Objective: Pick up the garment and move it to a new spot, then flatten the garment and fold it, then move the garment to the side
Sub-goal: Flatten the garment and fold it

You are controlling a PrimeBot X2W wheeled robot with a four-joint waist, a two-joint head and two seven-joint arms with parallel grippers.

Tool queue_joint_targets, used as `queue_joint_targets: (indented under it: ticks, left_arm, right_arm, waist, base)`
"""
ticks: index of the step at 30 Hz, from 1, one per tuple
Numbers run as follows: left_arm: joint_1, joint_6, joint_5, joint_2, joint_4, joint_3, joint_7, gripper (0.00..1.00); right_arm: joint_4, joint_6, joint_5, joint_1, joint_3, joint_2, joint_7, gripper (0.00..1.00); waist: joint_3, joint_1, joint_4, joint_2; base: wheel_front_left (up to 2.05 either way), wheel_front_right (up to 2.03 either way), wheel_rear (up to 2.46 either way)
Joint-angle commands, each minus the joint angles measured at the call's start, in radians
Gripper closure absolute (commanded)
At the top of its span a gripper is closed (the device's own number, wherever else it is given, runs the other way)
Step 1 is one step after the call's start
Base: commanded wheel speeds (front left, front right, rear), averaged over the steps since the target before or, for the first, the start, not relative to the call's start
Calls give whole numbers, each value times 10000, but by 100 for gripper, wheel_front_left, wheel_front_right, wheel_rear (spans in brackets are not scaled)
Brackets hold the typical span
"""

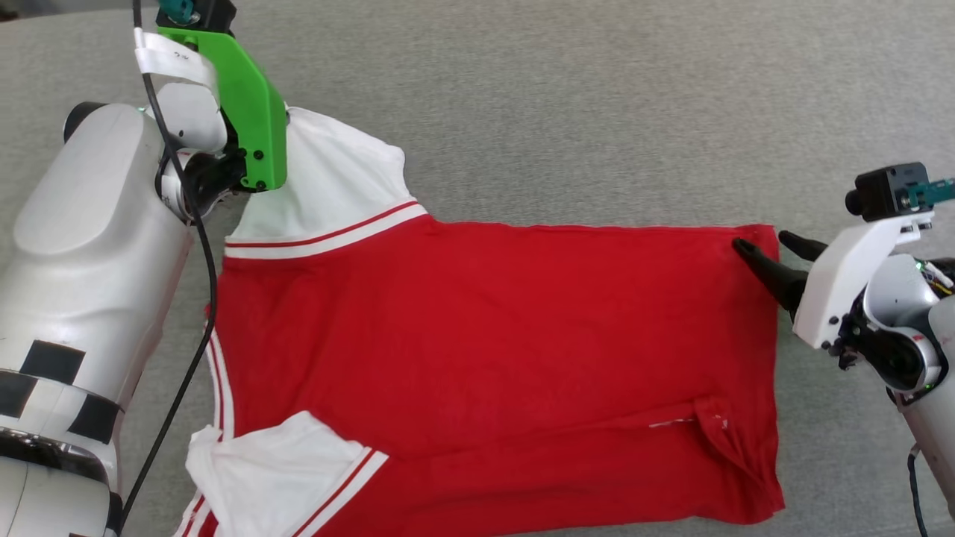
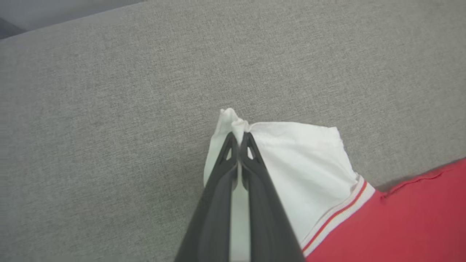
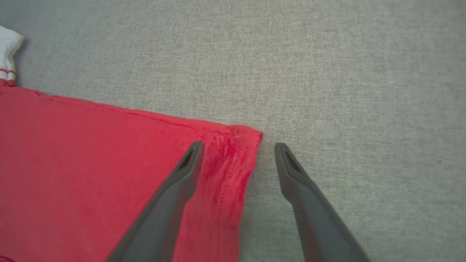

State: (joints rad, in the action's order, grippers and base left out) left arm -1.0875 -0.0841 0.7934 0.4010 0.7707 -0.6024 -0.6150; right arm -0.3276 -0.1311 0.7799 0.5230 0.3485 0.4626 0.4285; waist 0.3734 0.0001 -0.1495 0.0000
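The garment (image 1: 485, 321) lies spread on the grey surface (image 1: 597, 112). The left gripper (image 2: 240, 137) is clamped on just a tuft of sleeve (image 2: 302, 156) — a pull could slip it free. The right gripper (image 3: 236, 147) stands open astride the hem corner (image 3: 251, 137); a one-sided lift would skew the cloth. A cable (image 1: 215, 287) hangs beside the collar edge — it could snag.

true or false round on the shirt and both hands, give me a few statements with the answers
1. The left hand is shut on the white sleeve of the garment. True.
2. The right hand is clamped on the red hem corner. False: its jaws stand open, one finger over the cloth and one beside it.
3. The garment lies on a grey cloth surface. True.
4. The sleeves are black. False: they are white with red-striped trim.
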Motion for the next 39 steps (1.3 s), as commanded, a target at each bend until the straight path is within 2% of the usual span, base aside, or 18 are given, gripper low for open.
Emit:
queue_joint_targets:
  ticks: [1,6,10,12,17,25,33,39]
  left_arm:
    - [136,-45,9,-42,-106,-18,96,100]
    - [206,-57,-4,-143,-470,-111,196,100]
    - [359,-74,47,-149,-646,-130,298,100]
    - [439,-79,77,-111,-699,-119,349,100]
    - [609,-39,177,-35,-756,-17,558,100]
    - [1345,11,760,122,-1033,649,1564,100]
    - [3533,113,1479,488,-2148,1274,2602,100]
    - [5829,568,2011,837,-3571,1837,3448,100]
  right_arm:
    - [-170,4,75,313,155,55,159,0]
    - [-1088,4,131,829,737,139,1004,0]
    - [-1706,4,441,821,1286,34,2117,0]
    - [-1838,4,575,779,1477,5,2565,100]
    - [-1754,4,634,950,1534,113,2630,100]
    - [-1141,4,402,1200,604,412,1307,100]
    - [-519,4,-102,-281,-299,308,677,100]
    - [74,4,-442,-1808,-907,-24,793,100]
  waist:
    - [15,-1,358,0]
    - [137,-1,669,0]
    - [152,-1,812,0]
    - [149,-1,839,0]
    - [38,-1,873,0]
    - [-677,-1,1002,0]
    - [-1731,-1,1195,0]
    - [-2401,-1,1274,0]
  base:
    - [0,0,0]
    - [0,0,0]
    - [0,0,0]
    - [0,0,0]
    - [0,0,0]
    - [0,0,0]
    - [0,0,0]
    - [0,0,0]
